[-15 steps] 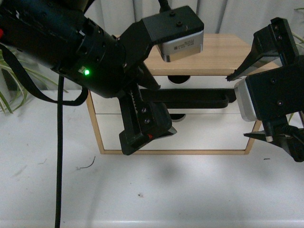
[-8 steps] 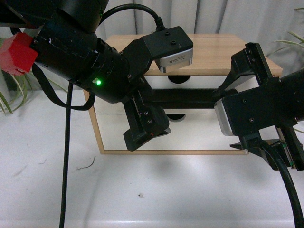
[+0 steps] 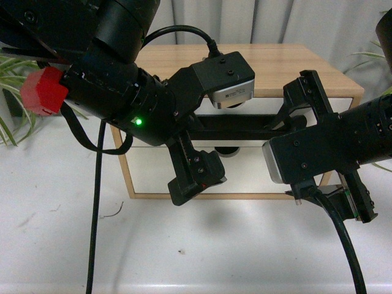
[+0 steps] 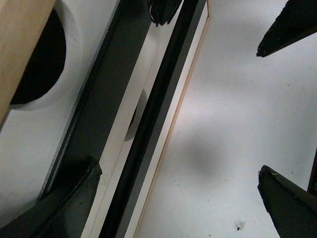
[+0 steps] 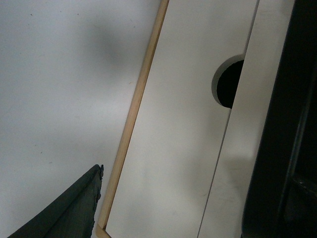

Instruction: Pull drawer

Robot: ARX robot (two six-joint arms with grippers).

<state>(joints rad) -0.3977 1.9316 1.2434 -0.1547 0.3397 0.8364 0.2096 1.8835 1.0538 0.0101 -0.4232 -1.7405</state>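
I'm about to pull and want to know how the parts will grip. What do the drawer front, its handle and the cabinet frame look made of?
Drawer front: smooth white panel with a faint sheen, likely painted or laminated board.
Handle: matte black bar, either plastic or coated metal; I can't tell which.
Cabinet frame: light wood with visible grain.

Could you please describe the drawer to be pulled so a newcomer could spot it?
On the white table stands a wooden cabinet with two white fronts stacked. The drawer is the upper one. Only it carries a long black bar handle; the lower front has none.
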